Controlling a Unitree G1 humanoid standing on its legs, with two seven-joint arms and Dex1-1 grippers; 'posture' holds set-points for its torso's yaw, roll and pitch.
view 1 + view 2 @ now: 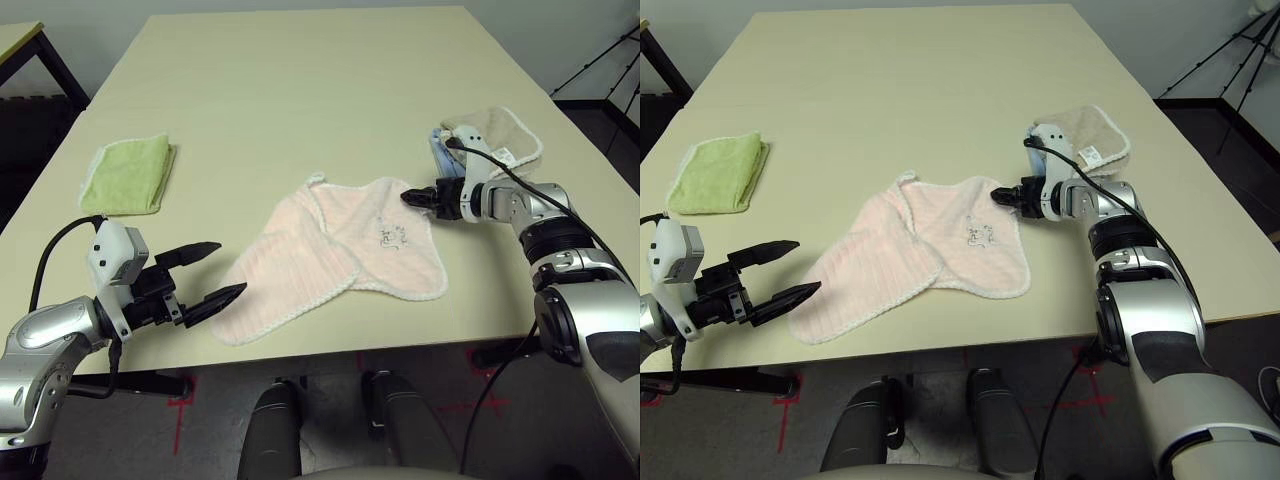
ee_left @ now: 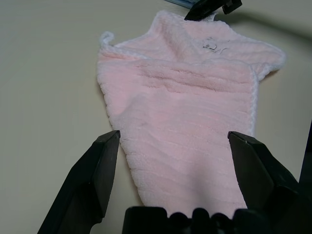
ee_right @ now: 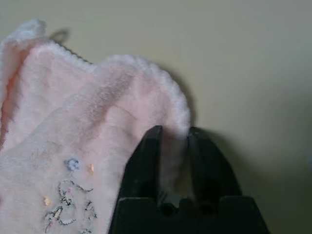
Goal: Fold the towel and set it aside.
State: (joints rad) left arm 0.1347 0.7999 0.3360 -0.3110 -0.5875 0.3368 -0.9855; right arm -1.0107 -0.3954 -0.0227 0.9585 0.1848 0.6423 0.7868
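Observation:
The pale pink towel (image 1: pixel 335 255) lies partly folded near the table's front edge, its left half lapped over the right, with a small grey embroidered mark (image 1: pixel 392 236) facing up. My right gripper (image 1: pixel 412 197) is closing on the towel's far right corner (image 3: pixel 173 109); the white edging bunches up between its two black fingers (image 3: pixel 146 156). My left gripper (image 1: pixel 215 272) hovers open just off the towel's near left corner (image 2: pixel 195 195), with nothing between its fingers (image 2: pixel 92 175).
A folded green towel (image 1: pixel 128 175) lies at the left side of the table. A beige towel on a blue one (image 1: pixel 495 135) sits right behind my right wrist. The far half of the table (image 1: pixel 300 70) is bare.

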